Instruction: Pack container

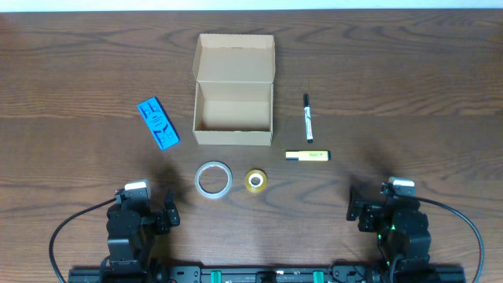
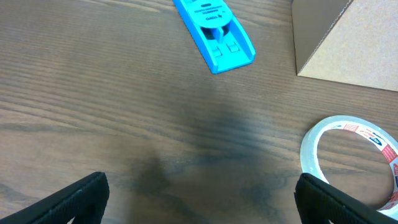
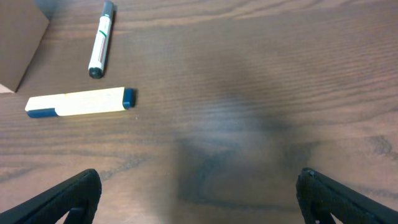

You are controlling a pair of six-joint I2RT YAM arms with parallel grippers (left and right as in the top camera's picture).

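Observation:
The container, a tan cardboard box (image 1: 233, 112), stands open and empty at the table's middle back, its flap lid (image 1: 235, 58) up behind it; its corner shows in the left wrist view (image 2: 348, 43). A blue flat tool (image 1: 158, 123) (image 2: 214, 31) lies to its left. A black marker (image 1: 307, 116) (image 3: 101, 38) and a yellow highlighter (image 1: 307, 156) (image 3: 78, 102) lie to its right. A clear tape roll (image 1: 213, 178) (image 2: 351, 158) and a small yellow tape roll (image 1: 255, 180) lie in front. My left gripper (image 2: 199, 202) and right gripper (image 3: 199, 199) are open and empty near the front edge.
The wooden table (image 1: 409, 86) runs across the whole view. Both arm bases (image 1: 135, 228) (image 1: 397, 224) sit at the front edge with black cables looping beside them.

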